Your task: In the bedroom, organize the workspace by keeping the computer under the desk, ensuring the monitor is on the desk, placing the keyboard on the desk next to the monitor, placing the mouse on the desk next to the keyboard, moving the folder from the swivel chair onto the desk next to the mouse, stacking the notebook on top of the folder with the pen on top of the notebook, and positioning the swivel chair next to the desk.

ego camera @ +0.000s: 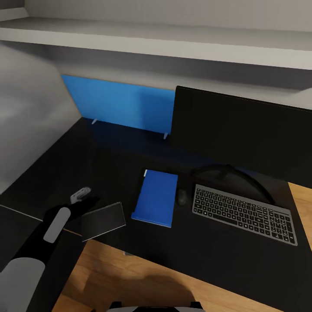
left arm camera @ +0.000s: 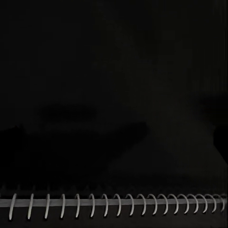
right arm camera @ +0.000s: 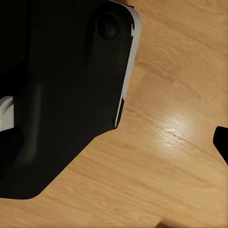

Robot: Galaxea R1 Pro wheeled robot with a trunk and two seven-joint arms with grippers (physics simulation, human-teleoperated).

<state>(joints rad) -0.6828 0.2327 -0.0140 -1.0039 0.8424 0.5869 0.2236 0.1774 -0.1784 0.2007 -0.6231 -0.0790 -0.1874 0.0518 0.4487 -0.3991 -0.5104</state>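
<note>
**Notebook carried at the near edge of the surface, folder waiting beside it**

Head view: the left pincer [ego camera: 84, 203] holds the notebook [ego camera: 103, 220] by its left border, the dark cover tilted and partly overhanging the near edge of the black surface [ego camera: 108, 164], above the wood floor [ego camera: 143, 277]. The left wrist view looks flat onto the same cover, its wire spiral binding [left arm camera: 114, 204] running along one side (the fingers themselves are lost in the dark there). The blue folder [ego camera: 156, 197] lies flat just right of the notebook, apart from it; the mouse [ego camera: 182, 197] sits just beside the folder's right edge, then the keyboard [ego camera: 245, 214], with the monitor [ego camera: 242, 130] standing behind them. The right wrist view looks onto floor and a dark body panel; whether the right pincer is wide or closed cannot be told.

Risks, as judged: the grip is on one margin only, so the notebook may pivot or slip and fall past the edge to the floor. A low sideways carry could catch the folder's near corner and push it into the mouse.

Open room: the surface is bare to the left and behind the folder, toward the blue back panel [ego camera: 121, 104]; to the right it is crowded. Approach from above seems safest.
</note>
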